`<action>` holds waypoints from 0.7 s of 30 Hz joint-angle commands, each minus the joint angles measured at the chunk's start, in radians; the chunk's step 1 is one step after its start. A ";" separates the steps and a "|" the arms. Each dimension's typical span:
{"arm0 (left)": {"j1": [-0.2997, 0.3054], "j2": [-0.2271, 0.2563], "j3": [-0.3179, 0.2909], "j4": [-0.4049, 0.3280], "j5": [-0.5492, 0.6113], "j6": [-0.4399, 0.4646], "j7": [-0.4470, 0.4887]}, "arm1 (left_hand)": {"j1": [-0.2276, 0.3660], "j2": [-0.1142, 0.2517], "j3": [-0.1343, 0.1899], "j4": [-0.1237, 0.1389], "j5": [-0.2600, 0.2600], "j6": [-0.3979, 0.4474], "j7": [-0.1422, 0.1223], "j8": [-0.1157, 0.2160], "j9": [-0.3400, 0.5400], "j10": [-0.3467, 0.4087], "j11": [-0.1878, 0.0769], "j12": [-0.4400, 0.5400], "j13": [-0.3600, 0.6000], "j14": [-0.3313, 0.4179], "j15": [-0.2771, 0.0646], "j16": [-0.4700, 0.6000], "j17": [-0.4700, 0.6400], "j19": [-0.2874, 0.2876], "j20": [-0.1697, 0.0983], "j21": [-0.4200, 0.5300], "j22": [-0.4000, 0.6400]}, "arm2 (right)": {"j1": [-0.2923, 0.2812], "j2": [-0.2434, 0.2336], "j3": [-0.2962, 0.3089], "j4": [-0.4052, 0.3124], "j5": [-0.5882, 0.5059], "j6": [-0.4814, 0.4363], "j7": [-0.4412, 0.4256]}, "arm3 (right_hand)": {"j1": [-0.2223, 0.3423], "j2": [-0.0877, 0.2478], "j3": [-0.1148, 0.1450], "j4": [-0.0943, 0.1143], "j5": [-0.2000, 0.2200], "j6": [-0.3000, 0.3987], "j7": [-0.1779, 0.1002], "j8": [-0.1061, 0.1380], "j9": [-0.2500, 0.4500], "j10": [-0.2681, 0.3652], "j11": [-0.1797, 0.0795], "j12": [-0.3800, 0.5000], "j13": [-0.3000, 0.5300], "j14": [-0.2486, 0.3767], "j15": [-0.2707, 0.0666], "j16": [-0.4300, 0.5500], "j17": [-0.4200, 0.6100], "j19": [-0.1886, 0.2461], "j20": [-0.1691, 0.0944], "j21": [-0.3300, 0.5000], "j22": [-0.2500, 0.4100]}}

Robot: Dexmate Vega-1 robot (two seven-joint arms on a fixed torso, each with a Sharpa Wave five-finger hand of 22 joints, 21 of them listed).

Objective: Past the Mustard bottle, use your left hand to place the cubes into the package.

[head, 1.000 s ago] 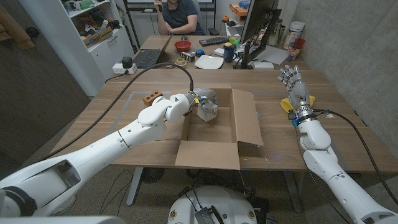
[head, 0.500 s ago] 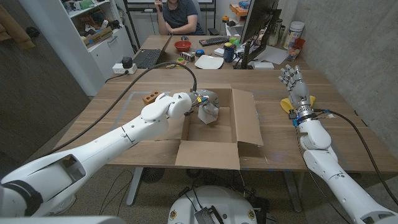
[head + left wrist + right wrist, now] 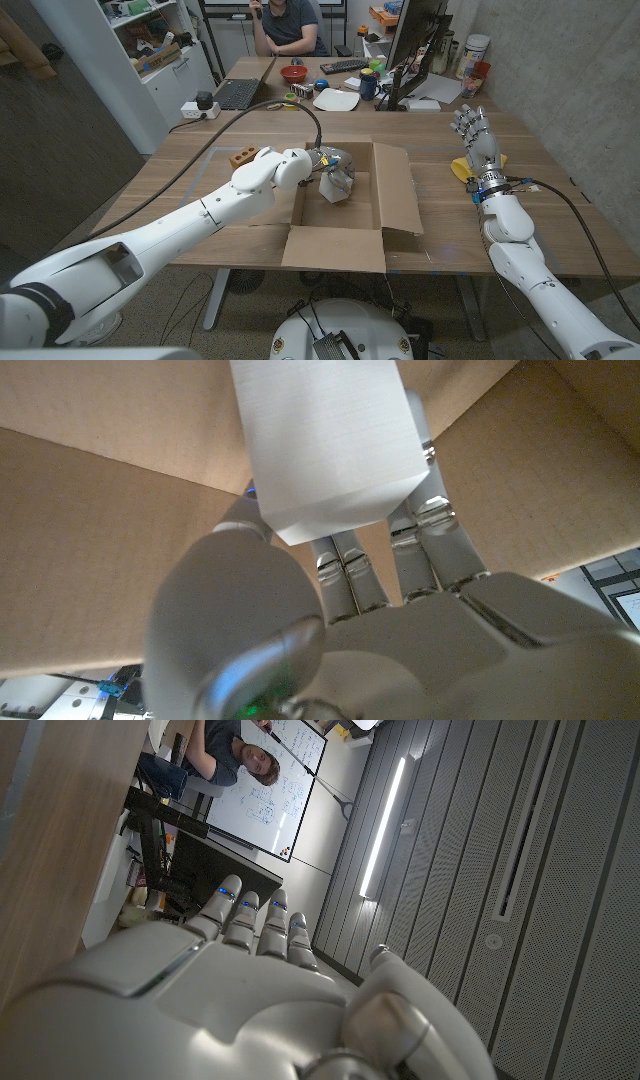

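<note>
Cubes are going in: we are holding a white cube [image 3: 325,445] in our left hand [image 3: 335,175], pinched inside the open cardboard box [image 3: 395,205]. Next, we judge, we are needing to loosen the fingers and let it drop. Our right hand [image 3: 474,135] is stretched forward with fingers spread, holding nothing.

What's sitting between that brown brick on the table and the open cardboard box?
The left hand, holding a white cube inside the box, crosses beside the brick, seen in head view.

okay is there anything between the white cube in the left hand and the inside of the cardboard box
Nothing visible does. The left hand holds the white cube inside the open cardboard box, flaps folded outward, with only bare cardboard beyond it in the left wrist view.
</note>
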 commanded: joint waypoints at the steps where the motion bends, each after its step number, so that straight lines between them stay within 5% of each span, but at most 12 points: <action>1: -0.003 -0.003 0.017 -0.006 0.033 0.007 -0.026 | 0.131 0.142 0.003 0.011 0.004 -0.013 -0.001 -0.005 0.000 -0.006 -0.005 -0.010 -0.005 0.210 -0.353 -0.006 -0.008 -0.041 -0.093 -0.003 0.003 | -0.008 -0.002 0.004 -0.003 0.004 0.010 0.005 | 0.002 0.003 -0.003 0.001 0.004 0.006 0.000 0.000 0.003 0.006 -0.001 0.001 0.005 0.005 -0.002 -0.001 0.002 0.003 0.001 -0.001 0.001; 14: -0.004 -0.013 0.030 0.007 0.053 -0.008 -0.035 | 0.110 0.130 0.008 0.020 0.006 -0.045 -0.010 -0.022 -0.003 -0.026 -0.008 -0.037 -0.027 0.181 -0.354 -0.015 -0.042 -0.041 -0.093 -0.012 0.002 | -0.013 -0.004 0.007 -0.007 0.007 0.012 0.003 | 0.002 0.003 -0.004 0.000 0.004 0.007 0.001 0.001 0.003 0.008 0.000 0.001 0.005 0.005 -0.001 -0.001 0.002 0.005 0.001 -0.004 0.002; 20: -0.007 -0.015 0.038 0.007 0.080 -0.011 -0.035 | 0.086 0.110 0.006 0.029 0.006 -0.093 -0.024 -0.047 -0.007 -0.057 0.010 -0.069 -0.047 0.144 -0.352 -0.019 -0.073 -0.047 -0.093 -0.023 0.000 | -0.012 -0.002 0.009 -0.004 0.005 0.013 0.001 | 0.002 0.003 -0.004 0.000 0.004 0.007 0.000 0.001 0.003 0.007 -0.001 0.000 0.005 0.005 0.000 -0.001 0.002 0.005 0.001 -0.006 0.002; 21: -0.006 -0.018 0.032 0.011 0.062 -0.012 -0.041 | 0.075 0.103 0.004 0.034 0.006 -0.107 -0.031 -0.054 -0.009 -0.060 0.003 -0.077 -0.052 0.127 -0.350 -0.020 -0.081 -0.063 -0.079 -0.033 0.000 | -0.012 0.000 0.010 -0.004 0.016 0.011 0.007 | 0.002 0.003 -0.004 0.000 0.004 0.007 0.000 0.001 0.003 0.007 -0.001 0.000 0.005 0.006 0.000 -0.001 0.002 0.006 0.000 -0.006 0.002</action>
